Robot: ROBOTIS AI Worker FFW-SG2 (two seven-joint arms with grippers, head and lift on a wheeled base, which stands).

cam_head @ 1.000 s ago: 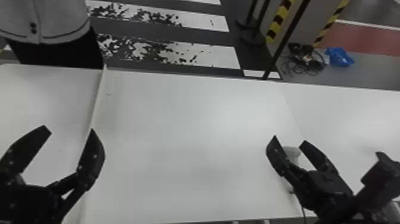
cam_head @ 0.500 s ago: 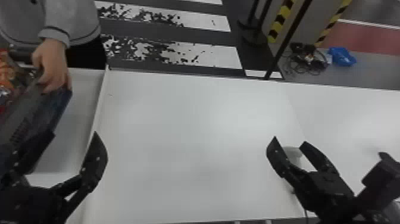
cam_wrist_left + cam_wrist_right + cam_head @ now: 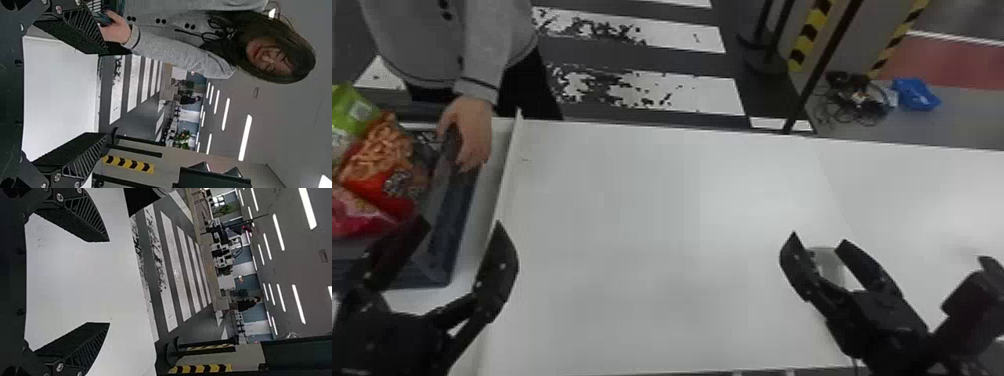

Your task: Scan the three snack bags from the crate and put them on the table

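The left claw (image 3: 463,222) and right claw (image 3: 819,237) are hovering spread, the white tabletop (image 3: 657,225) stretching between them. A raised edge (image 3: 508,175) is running past the left claw; beyond that claw, a person's hand (image 3: 472,131) is steadying the crate (image 3: 463,212) holding three snack bags (image 3: 379,150).

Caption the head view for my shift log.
A person's hand on the crate holding three snack bags, left gripper and right gripper open and empty.

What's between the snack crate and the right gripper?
Head view: between crate and right gripper lie a raised white ridge, a finger of the left gripper, and white tabletop.
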